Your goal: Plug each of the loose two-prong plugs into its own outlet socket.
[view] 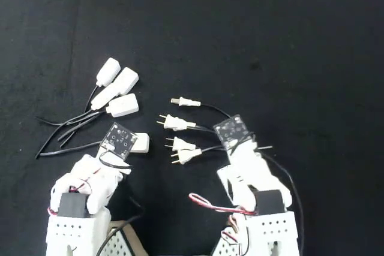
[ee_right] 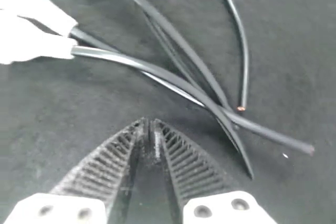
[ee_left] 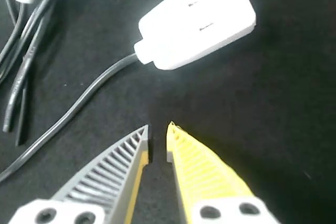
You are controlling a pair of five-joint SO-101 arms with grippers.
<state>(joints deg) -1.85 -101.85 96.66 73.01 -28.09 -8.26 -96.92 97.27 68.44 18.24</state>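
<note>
Black cloth (view: 288,58) over the whole table. At the near edge, two white arms side by side: left arm (view: 81,199) near left, right arm (view: 258,193) near right, both pointing toward the far side.

Left gripper (ee_left: 157,136) low over the cloth, with one grey finger (ee_left: 113,169) and one yellow finger (ee_left: 202,169). Tips almost together, only a slim gap, nothing between them. Right gripper (ee_right: 149,129) also low over the cloth, dark ribbed fingers pressed tip to tip, nothing held.

Far and left of the left arm, three white sockets (view: 120,82) bunched together, their black cords trailing left and near. A fourth socket (view: 139,142) flat on the cloth just far-right of the left gripper's tips, slots facing up, near the fingers but apart from them. Socket cord (ee_left: 79,111) running off past the grey finger.

In the middle of the table, four white plugs (view: 175,123) in a loose column, prongs pointing left toward the sockets, none plugged in. Nearest two just left of the right gripper. Plug cords (ee_right: 173,77) crossing just ahead of the right gripper's tips, apart from them. Two cut cord ends (ee_right: 240,108) showing copper.
</note>
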